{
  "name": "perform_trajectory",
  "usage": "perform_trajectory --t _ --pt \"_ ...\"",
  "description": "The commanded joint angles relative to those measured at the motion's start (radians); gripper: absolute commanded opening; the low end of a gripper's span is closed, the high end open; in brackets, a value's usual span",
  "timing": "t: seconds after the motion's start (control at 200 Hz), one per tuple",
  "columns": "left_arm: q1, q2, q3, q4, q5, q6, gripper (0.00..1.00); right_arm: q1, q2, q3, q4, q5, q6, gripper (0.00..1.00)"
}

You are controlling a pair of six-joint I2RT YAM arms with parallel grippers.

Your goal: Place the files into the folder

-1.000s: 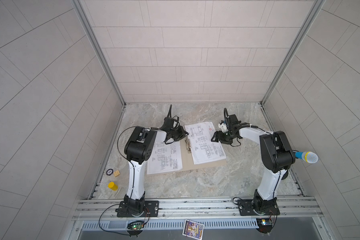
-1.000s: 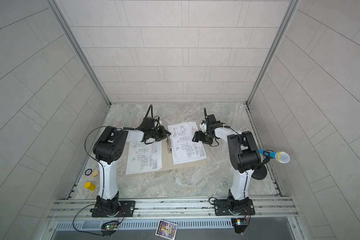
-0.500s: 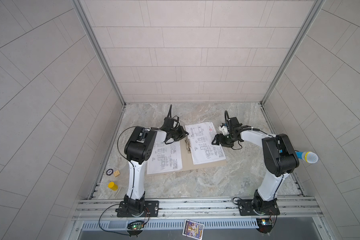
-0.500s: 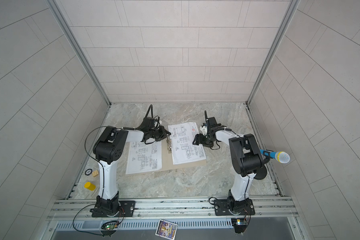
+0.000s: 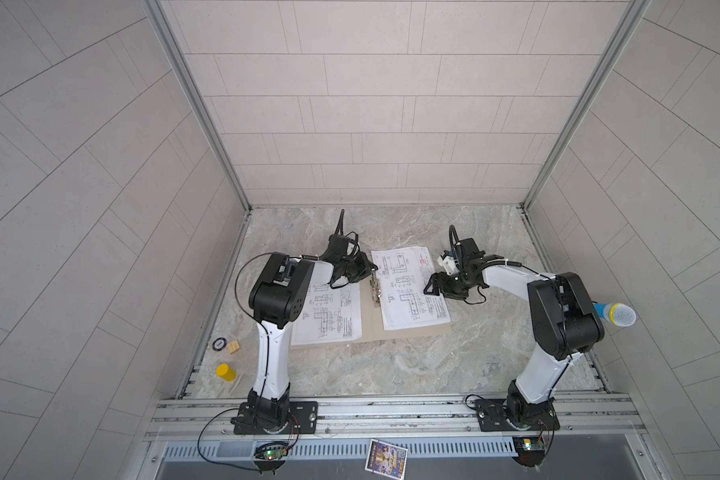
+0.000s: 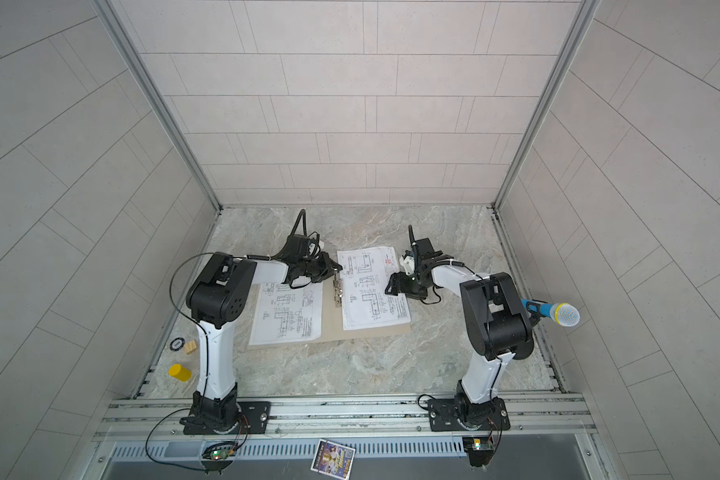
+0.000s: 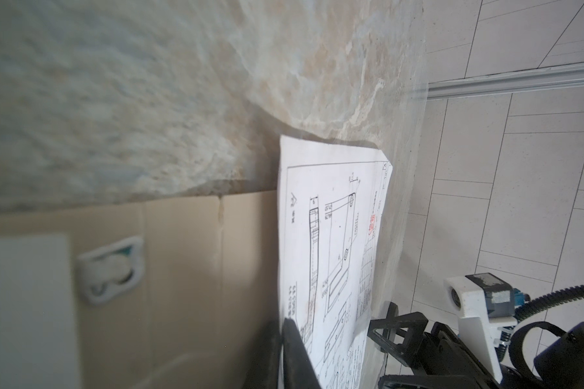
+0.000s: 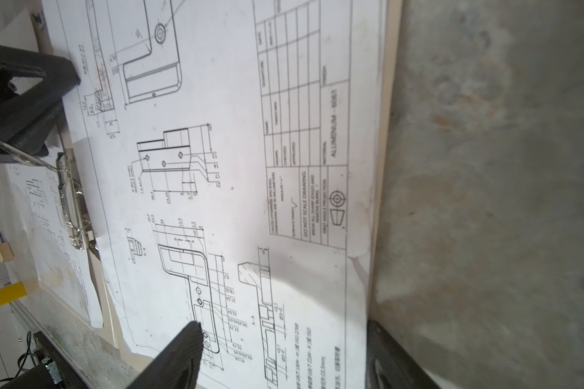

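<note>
The files (image 5: 412, 291) are white with black line drawings and small text; one bears a small red stamp (image 5: 424, 262) near its far right corner. The folder (image 5: 371, 328) is plain tan. The worktop (image 5: 433, 365) is marbled grey and beige. At the near left sit a yellow cylinder (image 5: 225, 372) and a pale wooden block (image 5: 233, 347).
</note>
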Motion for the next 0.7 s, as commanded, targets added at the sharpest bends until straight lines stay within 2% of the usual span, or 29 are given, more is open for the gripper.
perform_trajectory --t 0.0,0.695 --pt "-0.004 0.007 0.000 0.012 0.001 0.000 0.12 0.009 -0.041 -0.004 -0.016 -0.011 0.000 0.76" --pt "-0.003 -0.001 -0.005 -0.013 -0.012 0.003 0.15 0.011 -0.072 -0.033 -0.059 0.008 -0.020 0.76"
